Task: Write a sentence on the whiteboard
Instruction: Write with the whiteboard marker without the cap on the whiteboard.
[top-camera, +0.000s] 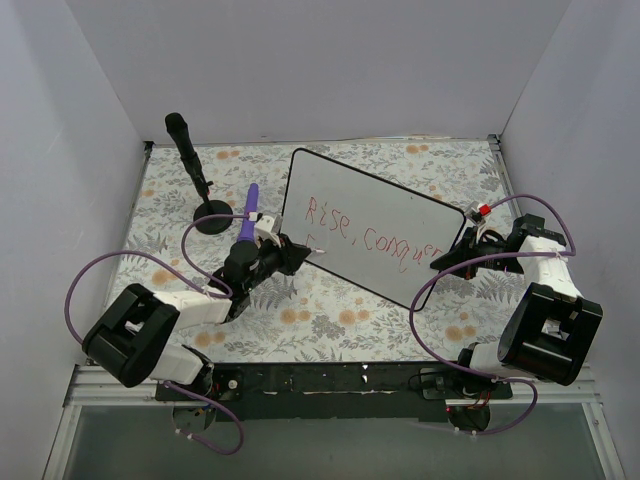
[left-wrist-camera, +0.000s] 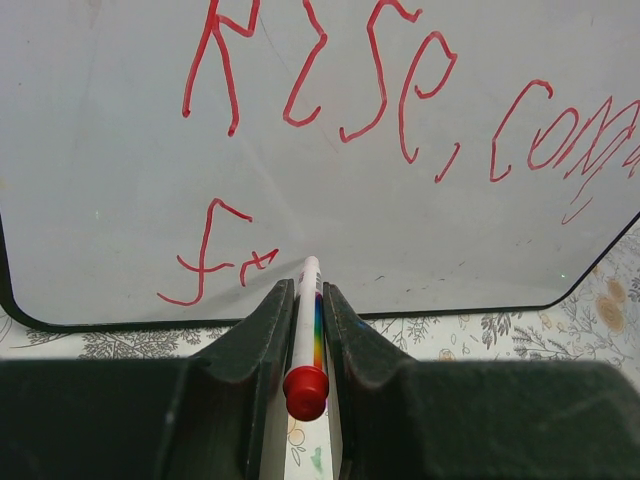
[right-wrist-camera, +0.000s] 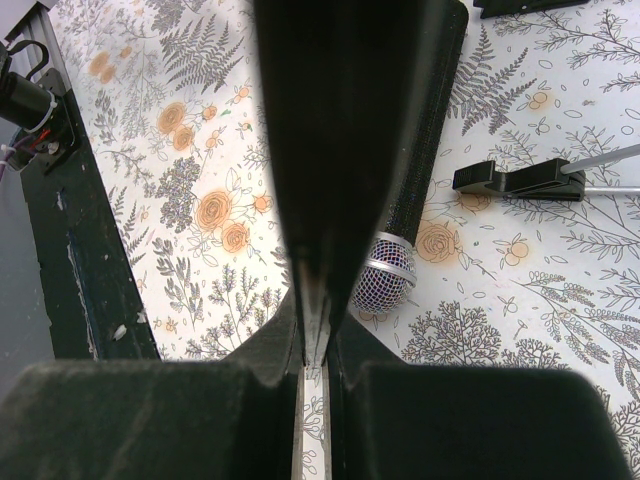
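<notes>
1. The sentence (left-wrist-camera: 405, 120) runs off the left wrist view's top and right edges.
2. The marker (left-wrist-camera: 308, 300) is partly hidden between the fingers (left-wrist-camera: 260, 340).
3. The whiteboard (right-wrist-camera: 330, 150) hides part of the microphone (right-wrist-camera: 385, 282).

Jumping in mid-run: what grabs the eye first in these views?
The big whiteboard sits askew mid-table, its red sentence reading roughly "Rise, conquer", with a few letters in a second row below. The left gripper is shut on a marker whose tip meets the board by that second row, while the right gripper clamps the board's right edge.
</notes>
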